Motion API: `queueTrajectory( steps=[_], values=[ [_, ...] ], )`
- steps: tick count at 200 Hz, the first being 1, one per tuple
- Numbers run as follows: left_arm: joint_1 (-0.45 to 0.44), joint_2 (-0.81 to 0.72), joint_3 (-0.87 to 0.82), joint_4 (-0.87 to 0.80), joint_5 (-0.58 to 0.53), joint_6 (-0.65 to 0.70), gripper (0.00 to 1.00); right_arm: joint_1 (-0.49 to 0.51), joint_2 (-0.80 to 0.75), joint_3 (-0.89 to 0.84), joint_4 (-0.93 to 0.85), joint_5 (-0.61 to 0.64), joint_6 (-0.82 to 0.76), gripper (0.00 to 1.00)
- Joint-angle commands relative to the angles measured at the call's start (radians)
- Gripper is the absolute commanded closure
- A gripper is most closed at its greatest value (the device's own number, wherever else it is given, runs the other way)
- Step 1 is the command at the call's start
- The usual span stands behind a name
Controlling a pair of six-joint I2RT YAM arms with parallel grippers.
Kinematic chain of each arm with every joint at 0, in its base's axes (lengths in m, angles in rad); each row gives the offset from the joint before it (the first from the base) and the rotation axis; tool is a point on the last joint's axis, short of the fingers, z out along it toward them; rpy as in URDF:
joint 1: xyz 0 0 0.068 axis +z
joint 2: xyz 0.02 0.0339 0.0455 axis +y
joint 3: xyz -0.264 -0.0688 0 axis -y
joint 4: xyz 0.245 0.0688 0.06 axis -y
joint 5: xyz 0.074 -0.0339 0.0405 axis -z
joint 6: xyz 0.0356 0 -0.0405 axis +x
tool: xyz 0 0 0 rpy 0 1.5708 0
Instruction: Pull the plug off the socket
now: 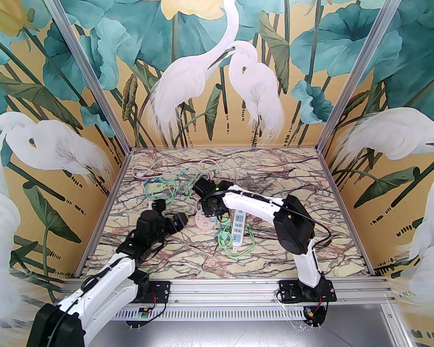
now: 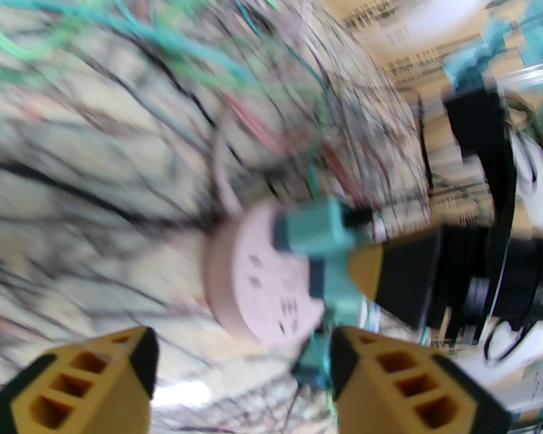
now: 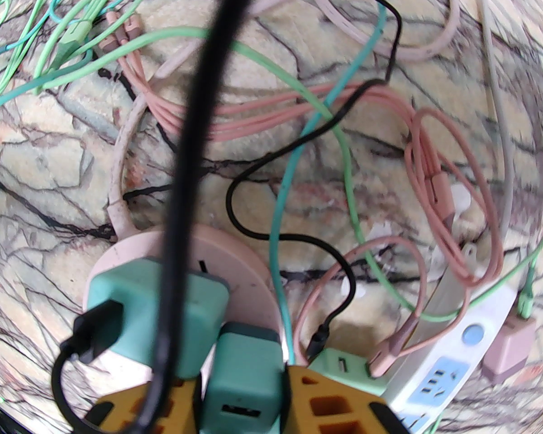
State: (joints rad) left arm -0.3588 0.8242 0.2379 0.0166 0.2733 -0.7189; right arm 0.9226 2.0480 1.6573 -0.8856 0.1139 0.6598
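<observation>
Right jaws clenched on small teal plug (image 3: 242,378), which stands on round pink socket (image 3: 253,287) mid-surface (image 1: 166,262). Larger teal plug (image 3: 149,305) sits at its 10 o'clock on the same socket. In top view, left jaws released at socket's 9 o'clock, white strip (image 1: 237,228) at its 3 o'clock, loose cables (image 1: 159,188) at 12.

Plug (image 3: 242,369) on socket (image 3: 249,287); power strip (image 3: 452,360) right.

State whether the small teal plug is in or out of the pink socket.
In: small teal plug sits flush on pink socket, within right gripper.
</observation>
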Motion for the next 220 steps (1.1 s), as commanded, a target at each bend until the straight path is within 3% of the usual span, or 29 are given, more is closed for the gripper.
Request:
queueTrajectory(
  steps=[1,76,130,172,220],
  values=[
    [-0.043,0.063,-0.023,0.111,0.039,-0.057,0.41,0.001,0.019,-0.009,-0.008,0.018,-0.072,0.67],
    [-0.117,0.44,0.095,0.262,0.041,-0.048,0.45,0.0,-0.008,-0.046,0.021,0.021,-0.074,0.65],
    [-0.131,0.524,0.123,0.276,0.0,-0.059,0.48,-0.001,0.007,-0.021,-0.01,0.011,-0.022,0.64],
    [-0.154,0.581,0.123,0.279,-0.04,-0.105,0.64,-0.001,0.014,-0.022,-0.017,-0.024,0.043,0.59],
    [-0.217,0.57,0.116,0.225,-0.137,-0.152,0.7,-0.002,0.013,-0.035,0.001,-0.062,0.138,0.57]
  ],
)
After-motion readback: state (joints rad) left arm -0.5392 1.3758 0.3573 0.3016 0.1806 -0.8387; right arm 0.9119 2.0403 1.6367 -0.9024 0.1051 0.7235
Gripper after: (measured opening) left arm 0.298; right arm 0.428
